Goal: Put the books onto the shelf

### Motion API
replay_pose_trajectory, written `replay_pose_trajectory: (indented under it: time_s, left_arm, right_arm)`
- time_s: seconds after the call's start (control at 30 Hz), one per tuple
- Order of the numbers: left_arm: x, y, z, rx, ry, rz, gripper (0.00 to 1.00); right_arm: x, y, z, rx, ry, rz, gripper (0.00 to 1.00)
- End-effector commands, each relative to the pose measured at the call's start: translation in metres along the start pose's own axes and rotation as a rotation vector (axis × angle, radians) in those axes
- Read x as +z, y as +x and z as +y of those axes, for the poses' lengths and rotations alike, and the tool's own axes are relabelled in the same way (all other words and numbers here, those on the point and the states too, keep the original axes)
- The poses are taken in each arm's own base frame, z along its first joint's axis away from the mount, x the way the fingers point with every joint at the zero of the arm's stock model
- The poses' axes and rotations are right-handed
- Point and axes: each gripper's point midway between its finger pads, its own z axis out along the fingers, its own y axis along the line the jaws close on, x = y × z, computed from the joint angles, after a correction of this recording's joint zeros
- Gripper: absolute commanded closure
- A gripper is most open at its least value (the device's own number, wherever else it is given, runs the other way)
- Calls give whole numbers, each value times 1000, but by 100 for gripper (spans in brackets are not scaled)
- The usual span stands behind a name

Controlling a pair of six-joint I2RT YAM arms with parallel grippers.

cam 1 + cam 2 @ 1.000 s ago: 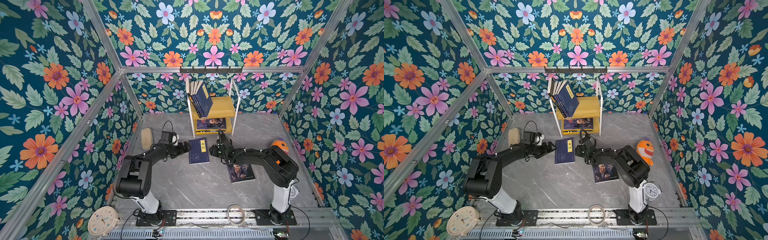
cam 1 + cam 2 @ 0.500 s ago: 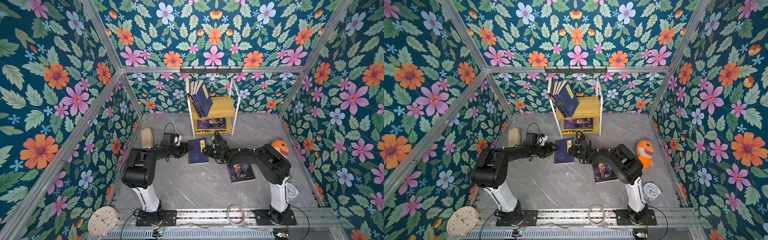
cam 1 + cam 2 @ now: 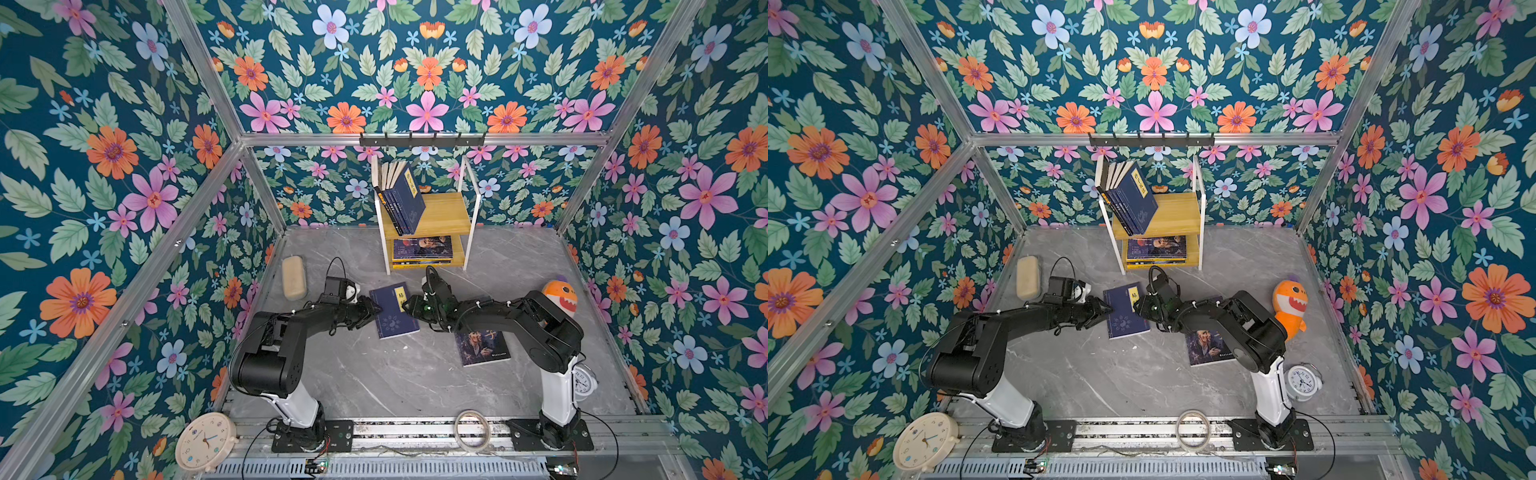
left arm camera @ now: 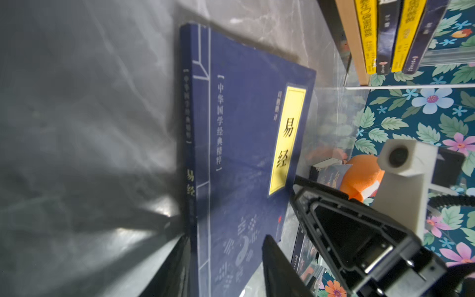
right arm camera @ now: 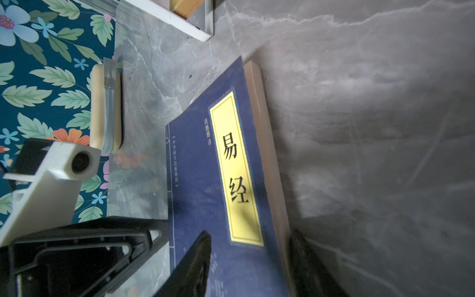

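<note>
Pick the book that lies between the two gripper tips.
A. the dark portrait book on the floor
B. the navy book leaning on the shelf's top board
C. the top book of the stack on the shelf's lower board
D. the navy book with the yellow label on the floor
D: in a top view the left gripper and the right gripper reach opposite edges of the navy book, and both wrist views show its cover close up.
</note>
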Motion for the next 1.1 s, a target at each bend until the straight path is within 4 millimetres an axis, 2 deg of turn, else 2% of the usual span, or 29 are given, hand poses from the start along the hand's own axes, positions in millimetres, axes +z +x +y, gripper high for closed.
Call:
replay_pose_trajectory:
  time_s: [0.0, 0.1, 0.17, 0.23, 0.37, 0.43, 0.53, 0.6, 0.73, 0.87, 0.97, 1.07]
  left_arm:
    - [-1, 2, -19, 13, 91, 13, 53]
    - [1, 2, -20, 6, 105, 7, 54]
    - [4, 3, -15, -2, 100, 8, 44]
    - [6, 5, 1, -1, 33, -4, 37]
    - [-3, 12, 48, -8, -183, -64, 34]
    - [-3, 13, 51, -19, -177, -78, 34]
    - [8, 14, 36, -44, -68, -59, 35]
    - [13, 13, 24, -64, -1, -44, 41]
    - [3, 6, -19, -57, 162, -40, 49]
    - [-4, 14, -54, -3, 259, -23, 55]
    - [-7, 21, -68, 28, 288, 8, 56]
    - [-11, 21, -70, 33, 289, -2, 64]
  right_arm:
    - [5, 24, -9, 36, 4, 76, 50]
    - [9, 33, -13, 29, 15, 91, 50]
    - [12, 42, -17, 37, 18, 106, 50]
    - [13, 48, -20, 38, 20, 116, 50]
    - [11, 52, -30, 34, 51, 117, 50]
    - [11, 55, -29, 39, 48, 121, 50]
    - [15, 62, -22, 23, 37, 138, 51]
    - [19, 67, -20, 17, 35, 151, 51]
    - [25, 78, -21, 20, 37, 176, 52]
    - [26, 82, -23, 21, 39, 179, 52]
    - [23, 79, -19, 13, 28, 174, 52]
    - [21, 77, -20, -2, 40, 167, 52]
